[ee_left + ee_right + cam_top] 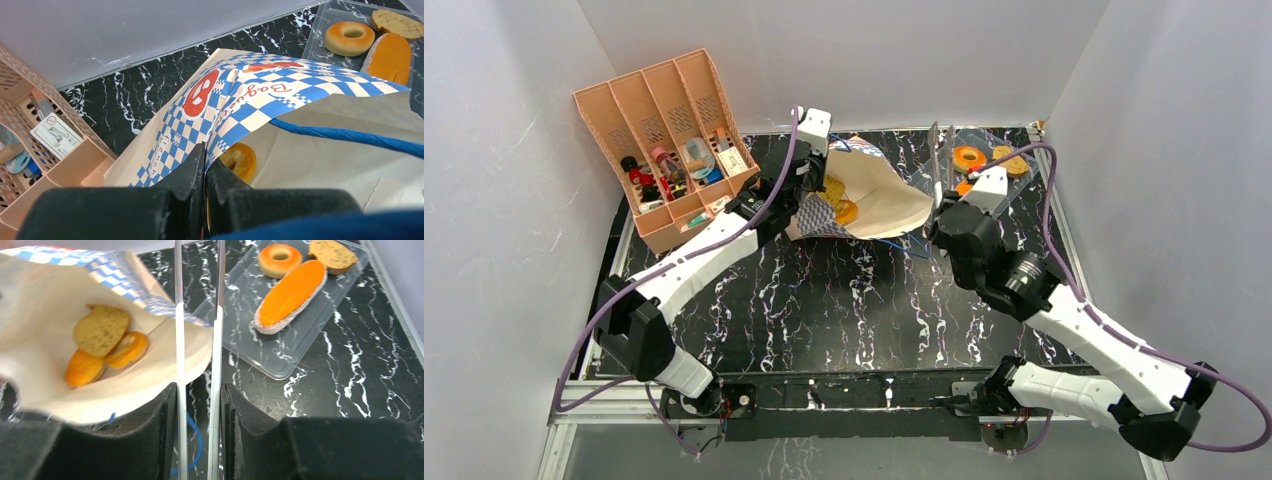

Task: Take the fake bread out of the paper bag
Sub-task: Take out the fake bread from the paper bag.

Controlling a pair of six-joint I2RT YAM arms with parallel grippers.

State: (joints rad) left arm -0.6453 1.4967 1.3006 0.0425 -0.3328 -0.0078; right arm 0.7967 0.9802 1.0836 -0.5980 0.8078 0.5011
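Observation:
The paper bag (886, 195) lies on its side, mouth toward the right arm. My left gripper (205, 150) is shut on its checkered rim (260, 107), holding the mouth up. Inside the bag (40, 300) lie a brown toast slice (101, 329) and two small orange-tan round breads (127, 350) (84, 367). My right gripper (199, 390) is shut on metal tongs (216, 340), whose two arms stand a little apart and run past the bag's mouth; their tips are up beside the clear tray. A ring bagel (279, 260), a long orange-topped loaf (291, 295) and another toast slice (332, 254) lie on the clear tray (280, 365).
An orange slotted organiser (664, 140) full of small items stands at the back left, close to the left arm. The clear tray (1014, 140) sits at the back right by the wall. A blue cord handle (345, 135) crosses the bag's mouth.

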